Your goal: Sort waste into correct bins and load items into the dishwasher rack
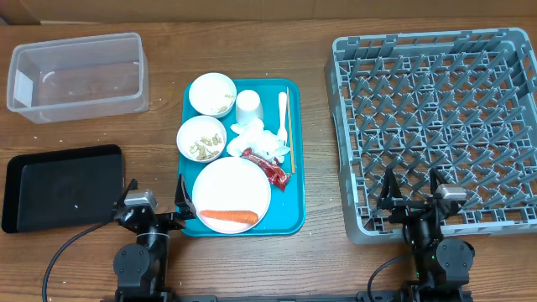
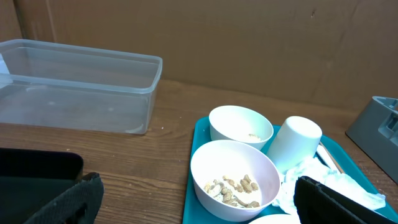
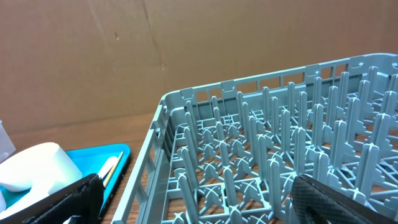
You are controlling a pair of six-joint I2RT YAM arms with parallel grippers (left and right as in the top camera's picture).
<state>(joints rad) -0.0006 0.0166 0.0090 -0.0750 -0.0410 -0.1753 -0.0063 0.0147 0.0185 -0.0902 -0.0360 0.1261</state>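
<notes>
Sits with left hand [image 1: 155,193] and right hand [image 1: 411,191] wide open, holding nothing; finds carrot [image 1: 229,216] lying on plate [image 1: 231,186] in teal tray [image 1: 289,214]; risks rolling carrot off by tilting plate.

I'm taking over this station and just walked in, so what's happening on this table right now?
The cleanup has not started, and nothing is being handled. The left gripper and right gripper both sit open and empty at the near edge of the table. The plate with the carrot, two bowls, cup, napkins and red wrapper all lie on the teal tray. The dishwasher rack, clear tub and black tray hold none of them.
</notes>
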